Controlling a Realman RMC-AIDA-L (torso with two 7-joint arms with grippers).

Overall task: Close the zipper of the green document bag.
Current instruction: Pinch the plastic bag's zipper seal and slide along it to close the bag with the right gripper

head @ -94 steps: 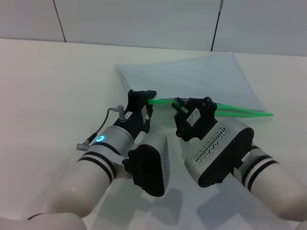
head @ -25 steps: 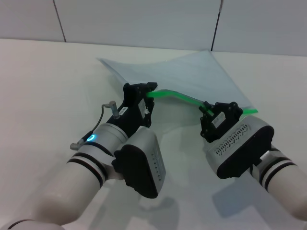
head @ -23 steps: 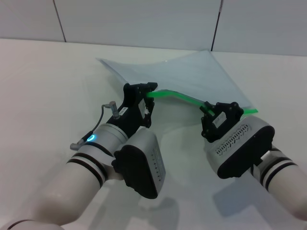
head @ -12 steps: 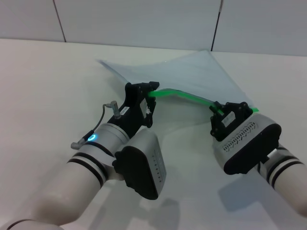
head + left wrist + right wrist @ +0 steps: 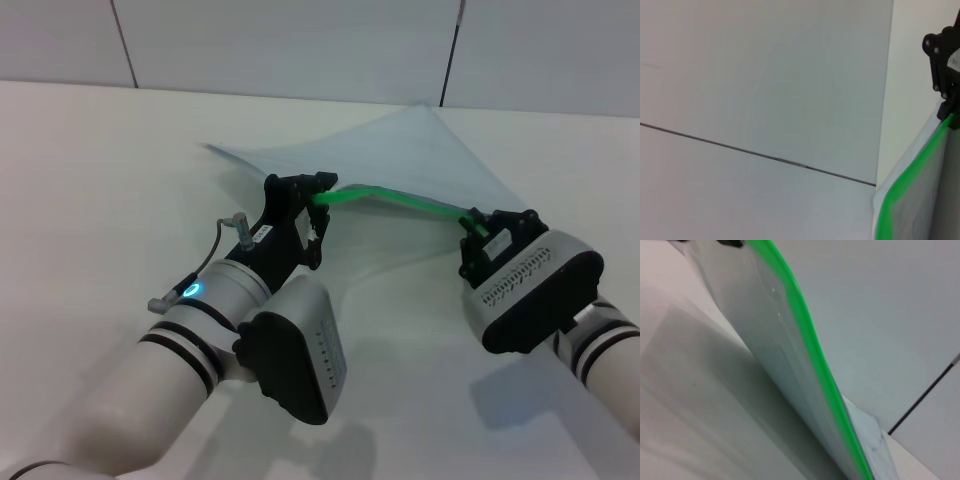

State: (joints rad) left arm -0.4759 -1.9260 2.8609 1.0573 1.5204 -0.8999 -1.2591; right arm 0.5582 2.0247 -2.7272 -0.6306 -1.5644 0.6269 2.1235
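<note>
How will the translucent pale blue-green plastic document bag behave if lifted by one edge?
Likely floppy: the translucent pale blue-green plastic document bag bows between the left gripper and right gripper, its bright green zipper strip curving. Probably light and slippery, being thin, smooth film.

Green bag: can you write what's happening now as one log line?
left claw: shut on zipper end | right claw: sliding toward other end | green bag: edge lifted

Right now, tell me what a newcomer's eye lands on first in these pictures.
The bright green zipper stands out first, stretched in a raised line between the two black tools over the white table. The left tool holds its end near the middle of the scene, the right tool holds it farther right. Behind it the pale green document bag lifts off the surface, its far corner toward the wall.
</note>
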